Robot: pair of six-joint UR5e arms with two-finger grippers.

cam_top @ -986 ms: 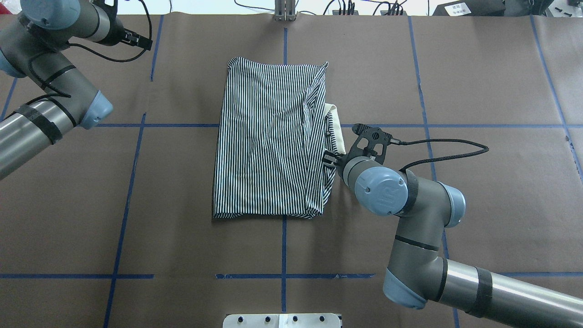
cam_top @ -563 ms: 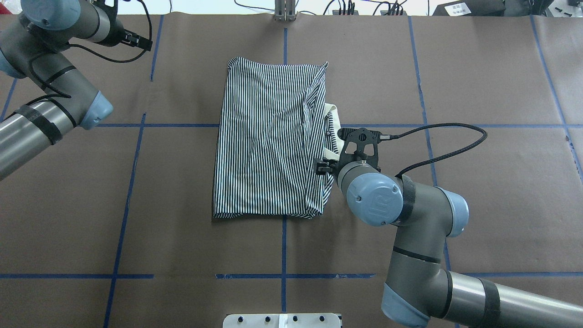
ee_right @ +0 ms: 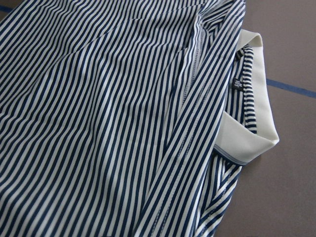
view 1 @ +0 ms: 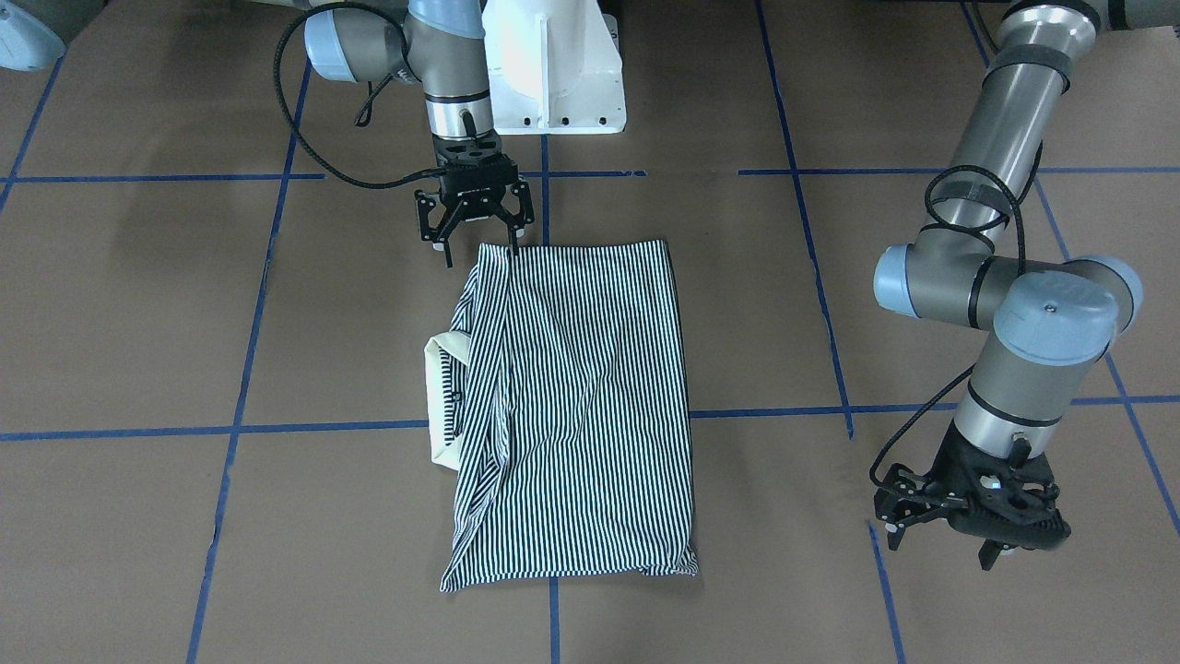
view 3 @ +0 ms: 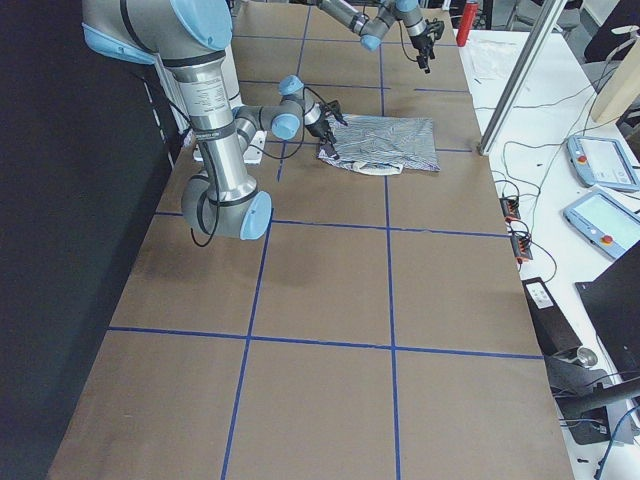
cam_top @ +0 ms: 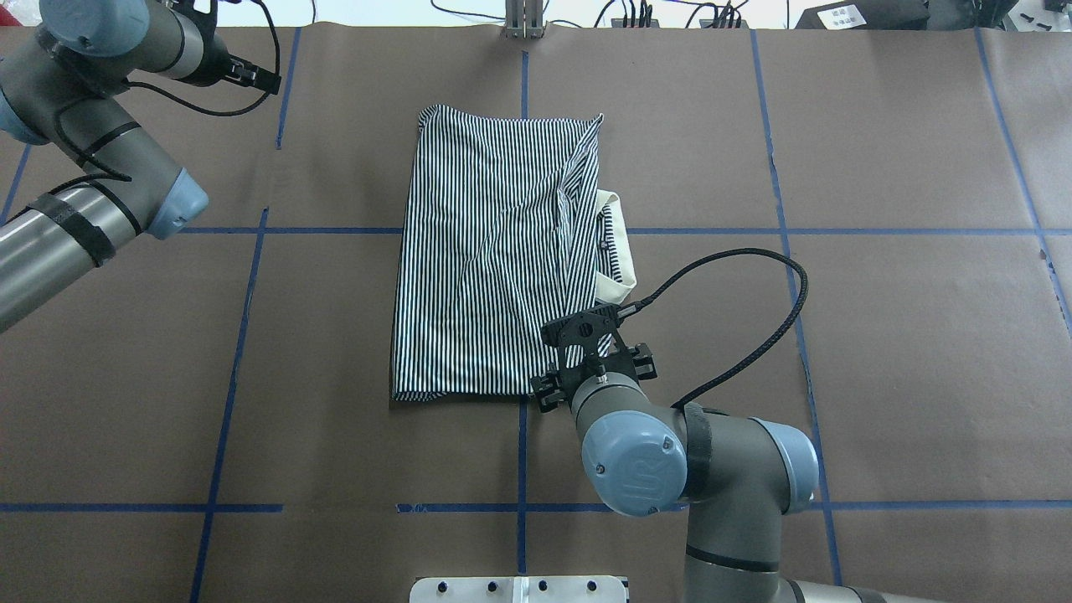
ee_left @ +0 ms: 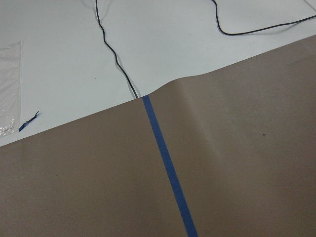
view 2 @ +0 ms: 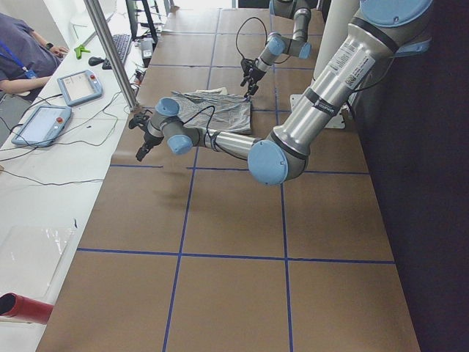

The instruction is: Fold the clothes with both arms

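**Front view.** The striped shirt lies flat in the middle of the table, folded to a long rectangle on the brown paper. Its cream collar sticks out from the long edge on the robot's right side. The right gripper points down at the shirt corner nearest the white base. Its fingers are spread apart with nothing between them. One fingertip sits at the hem corner and the other is over bare paper. The left gripper hangs well apart from the shirt over bare paper, fingers spread and holding nothing.

**Overhead view.** The right wrist covers the shirt's near right corner, and the fingers are mostly hidden under it. The left arm sits at the far left corner of the table. Blue tape marks a grid on the paper.

**Left side view.** The near arm's gripper is over paper by the table's edge beside the white bench. A person sits at a white bench with two tablets on it.

**Right side view.** The near arm's gripper is at the shirt's nearest corner.

**Left wrist view.** It shows paper, one tape line, a white tabletop and a black cable. Finger state cannot be told from here.

**Right wrist view.** Creased stripes fill the frame, with a folded flap overlapping towards the collar at the right. Finger state cannot be told from here.
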